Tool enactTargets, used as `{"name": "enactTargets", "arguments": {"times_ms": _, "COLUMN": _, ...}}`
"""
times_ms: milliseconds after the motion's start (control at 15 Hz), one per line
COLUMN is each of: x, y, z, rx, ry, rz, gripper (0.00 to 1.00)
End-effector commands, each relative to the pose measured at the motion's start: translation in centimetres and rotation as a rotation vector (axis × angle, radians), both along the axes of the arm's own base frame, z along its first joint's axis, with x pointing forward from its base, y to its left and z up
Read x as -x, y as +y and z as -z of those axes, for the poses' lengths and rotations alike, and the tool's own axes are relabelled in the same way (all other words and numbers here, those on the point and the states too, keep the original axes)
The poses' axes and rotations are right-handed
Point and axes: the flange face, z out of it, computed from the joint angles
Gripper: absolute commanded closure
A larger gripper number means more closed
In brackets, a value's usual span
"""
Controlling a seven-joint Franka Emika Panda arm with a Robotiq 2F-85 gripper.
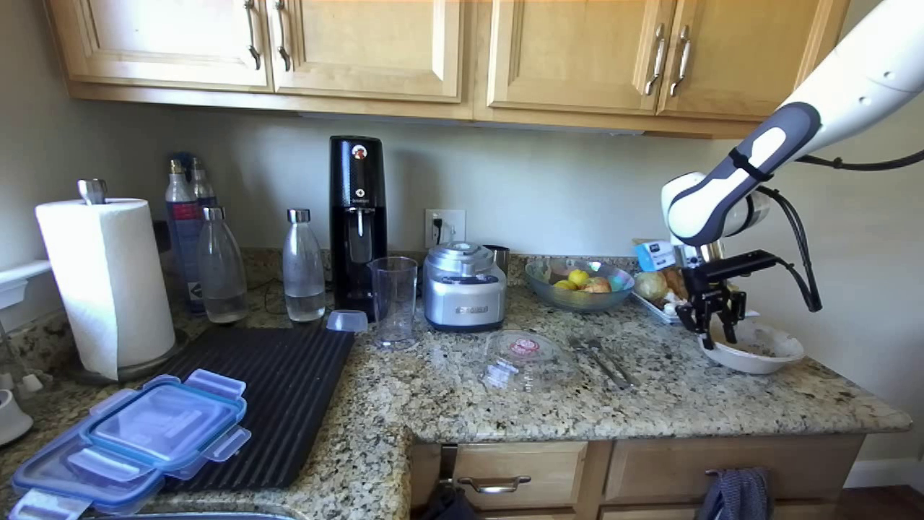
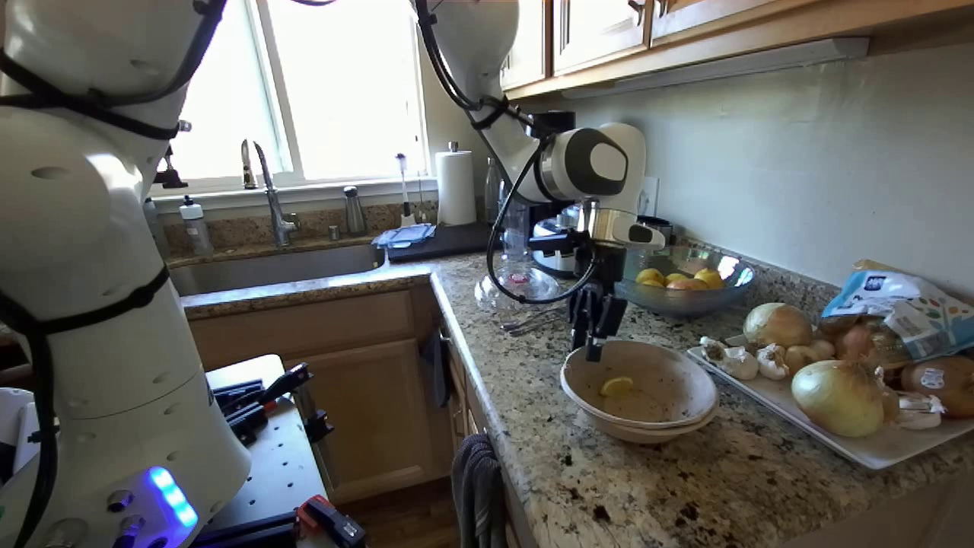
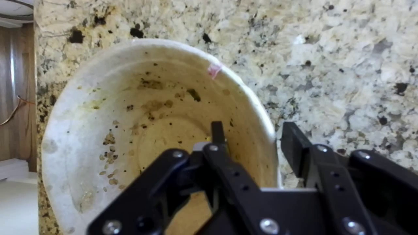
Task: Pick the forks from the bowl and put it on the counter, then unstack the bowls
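The black tool points down right at the edge of the top bowl. Its two fingers are spread apart. One is inside the bowl, and the other is outside, just beside it. I can see the bowl's edge going between them, with a gap on the inside. Most of the bowl lies on the inside finger's side of the tool. The top bowl sits in a second bowl, and both are on the counter, under the tool. Down in the top bowl I see brown specks and a little yellow slice.

The forks are out of the bowl. They lie flat on the counter, well apart from the tool. Even farther from the tool, next to the forks, is a see-through thing with a red mark. Near the tool there is a white plate with onions and garlic. A glass bowl of fruit is farther from the tool, close to the wall.
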Motion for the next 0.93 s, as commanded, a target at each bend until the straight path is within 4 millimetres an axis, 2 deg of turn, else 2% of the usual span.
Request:
{"name": "enactTargets", "arguments": {"times_ms": 0, "x": -0.11, "y": -0.39, "z": -0.20, "rx": -0.029, "ry": 0.007, "rz": -0.003, "gripper": 0.81}}
{"name": "enactTargets", "arguments": {"times_ms": 67, "x": -0.12, "y": -0.37, "z": -0.33, "rx": -0.027, "ry": 0.005, "rz": -0.003, "gripper": 0.88}}
{"name": "enactTargets", "arguments": {"times_ms": 333, "x": -0.22, "y": -0.24, "z": -0.75, "rx": -0.023, "ry": -0.002, "rz": -0.007, "gripper": 0.94}}
{"name": "enactTargets", "arguments": {"times_ms": 467, "x": -0.26, "y": -0.18, "z": -0.85, "rx": -0.022, "ry": -0.004, "rz": -0.008, "gripper": 0.90}}
{"name": "enactTargets", "arguments": {"times_ms": 867, "x": 0.05, "y": 0.45, "z": -1.14, "rx": -0.036, "ry": 0.017, "rz": -0.045, "gripper": 0.92}}
